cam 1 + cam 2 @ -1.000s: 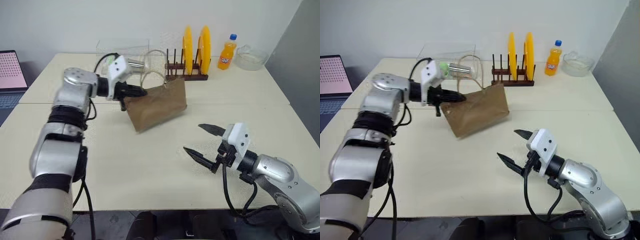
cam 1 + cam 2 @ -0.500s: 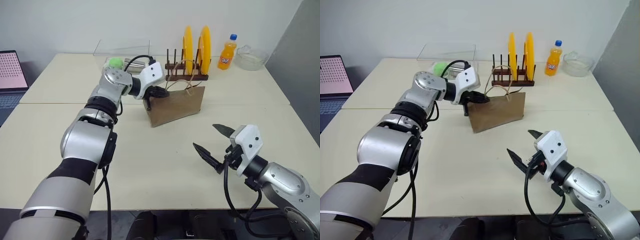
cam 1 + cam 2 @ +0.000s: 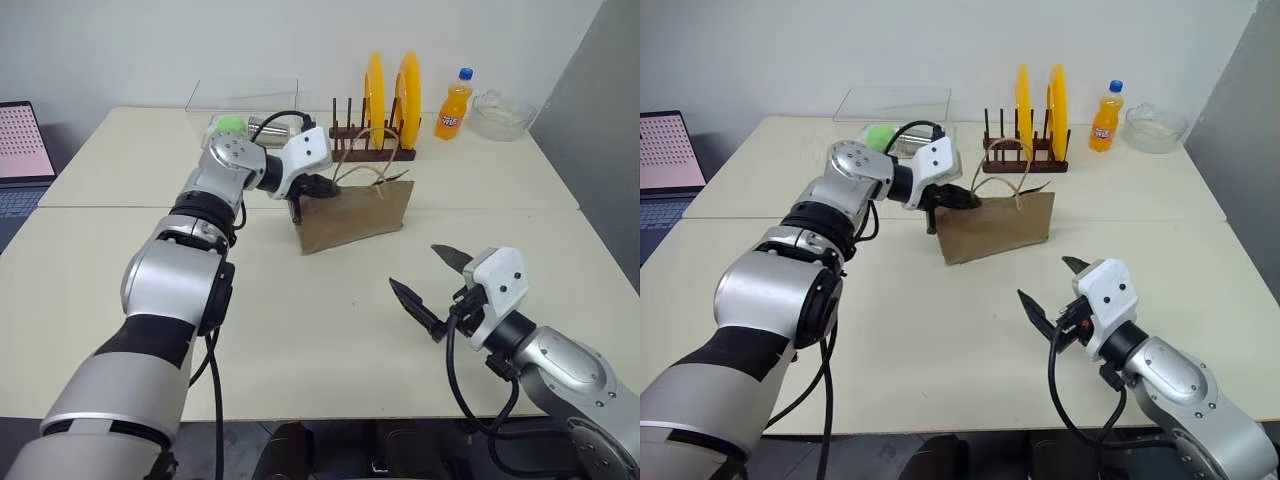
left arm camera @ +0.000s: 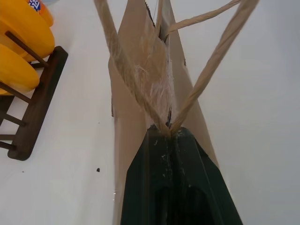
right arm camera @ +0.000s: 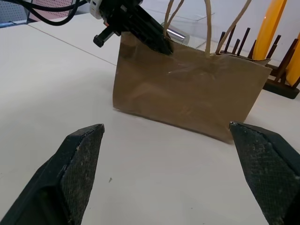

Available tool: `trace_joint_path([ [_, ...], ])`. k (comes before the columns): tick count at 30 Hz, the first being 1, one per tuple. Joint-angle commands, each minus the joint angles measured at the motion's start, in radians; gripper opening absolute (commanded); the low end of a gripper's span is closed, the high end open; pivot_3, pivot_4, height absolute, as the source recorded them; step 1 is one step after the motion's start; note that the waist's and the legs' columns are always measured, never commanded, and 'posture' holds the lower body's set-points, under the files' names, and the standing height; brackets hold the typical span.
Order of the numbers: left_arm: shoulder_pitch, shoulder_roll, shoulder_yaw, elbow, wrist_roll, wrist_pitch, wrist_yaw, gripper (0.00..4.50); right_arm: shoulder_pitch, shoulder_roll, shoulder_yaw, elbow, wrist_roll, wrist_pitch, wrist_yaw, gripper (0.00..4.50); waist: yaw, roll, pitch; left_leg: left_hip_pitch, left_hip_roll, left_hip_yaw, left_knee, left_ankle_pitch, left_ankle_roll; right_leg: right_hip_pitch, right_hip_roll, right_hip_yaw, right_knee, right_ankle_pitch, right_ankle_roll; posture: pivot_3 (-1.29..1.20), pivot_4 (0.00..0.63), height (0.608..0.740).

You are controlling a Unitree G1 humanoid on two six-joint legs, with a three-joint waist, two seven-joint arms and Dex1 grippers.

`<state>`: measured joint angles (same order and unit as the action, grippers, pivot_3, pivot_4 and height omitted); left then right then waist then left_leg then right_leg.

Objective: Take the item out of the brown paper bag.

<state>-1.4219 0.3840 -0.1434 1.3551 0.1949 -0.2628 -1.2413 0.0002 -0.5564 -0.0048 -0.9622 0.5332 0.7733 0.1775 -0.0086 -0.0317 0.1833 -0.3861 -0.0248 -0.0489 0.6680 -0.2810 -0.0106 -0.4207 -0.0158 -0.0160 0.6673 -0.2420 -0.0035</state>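
Your left gripper [image 3: 322, 187] has its two black fingers pressed together on the upper rim of the brown paper bag [image 3: 355, 215], at the end nearest your left arm, where the tan cord handles [image 4: 187, 89] meet the paper. In the left wrist view the fingers [image 4: 176, 187] are pinched shut right at the point where the two cords come together, with the paper edge caught between them.

Your right gripper [image 3: 432, 288] hangs over the table [image 3: 300, 330] with its fingers spread wide and nothing between them. The bag hangs well ahead of those fingers, apart from them; in the right wrist view it sits between the two fingertips [image 5: 75, 159], farther off, held up off the table with its long side facing them.

The item cannot be seen: the bag's mouth is narrow and nothing inside it can be made out.

Past the bag from your right fingers stands a dark wooden plate rack [image 3: 368, 150] holding two yellow plates [image 3: 408, 95]. Farther off that way are an orange soda bottle [image 3: 453, 108] with a blue cap and a clear glass bowl [image 3: 502, 115]. Behind your left gripper sits a clear box [image 3: 240, 105] with a green ball [image 3: 231, 125] inside it.
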Motion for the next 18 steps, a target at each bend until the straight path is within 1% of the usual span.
trace_joint_path([
  [1, -0.056, 0.023, 0.048, -0.018, -0.032, -0.003, -0.041, 0.02, -0.001, -0.014, -0.002, -0.085, 0.014, -0.024, -0.009, 4.5, 0.0, 0.0, 0.0, 0.0, 0.0, 0.0, 0.0, 0.0, 0.0, 0.0, 0.0, 0.0, 0.0, 0.0, 0.0, 0.0, 0.15, 0.74],
  [5, -0.042, 0.026, 0.057, -0.02, -0.021, -0.014, -0.061, 0.02, -0.005, -0.024, 0.0, -0.085, 0.017, -0.023, -0.011, 4.5, 0.0, 0.0, 0.0, 0.0, 0.0, 0.0, 0.001, 0.0, 0.0, 0.0, 0.0, 0.0, 0.001, 0.0, 0.0, 0.0, 0.15, 0.74],
  [10, -0.009, 0.025, 0.023, -0.02, 0.03, -0.08, -0.007, 0.02, -0.011, -0.037, 0.006, -0.085, 0.017, -0.014, -0.003, 4.5, 0.0, 0.0, 0.0, 0.0, 0.0, 0.0, 0.007, 0.0, 0.0, 0.0, 0.0, 0.0, 0.007, 0.0, 0.001, 0.0, 0.15, 0.74],
  [13, -0.001, 0.023, 0.012, -0.016, 0.055, -0.089, 0.042, 0.02, -0.015, -0.04, 0.01, -0.085, 0.019, -0.012, -0.006, 4.5, 0.0, 0.0, 0.0, 0.0, 0.0, 0.0, 0.008, 0.0, 0.0, 0.0, 0.0, 0.001, 0.009, -0.001, 0.001, 0.0, 0.15, 0.74],
  [16, 0.001, 0.025, 0.004, -0.015, 0.071, -0.111, 0.052, 0.02, -0.016, -0.041, 0.014, -0.085, 0.021, -0.013, -0.009, 4.5, 0.0, 0.0, 0.0, 0.0, 0.0, 0.0, 0.009, 0.0, 0.0, 0.0, 0.0, 0.001, 0.01, -0.001, 0.001, 0.0, 0.15, 0.74],
  [18, -0.001, 0.026, 0.006, -0.014, 0.073, -0.108, 0.072, 0.46, -0.018, -0.04, 0.018, -0.085, 0.02, -0.013, -0.012, 4.5, 0.0, 0.0, 0.0, 0.0, 0.0, 0.0, 0.009, 0.0, 0.0, 0.0, 0.0, 0.001, 0.01, -0.001, 0.001, 0.0, 0.15, 0.74],
])
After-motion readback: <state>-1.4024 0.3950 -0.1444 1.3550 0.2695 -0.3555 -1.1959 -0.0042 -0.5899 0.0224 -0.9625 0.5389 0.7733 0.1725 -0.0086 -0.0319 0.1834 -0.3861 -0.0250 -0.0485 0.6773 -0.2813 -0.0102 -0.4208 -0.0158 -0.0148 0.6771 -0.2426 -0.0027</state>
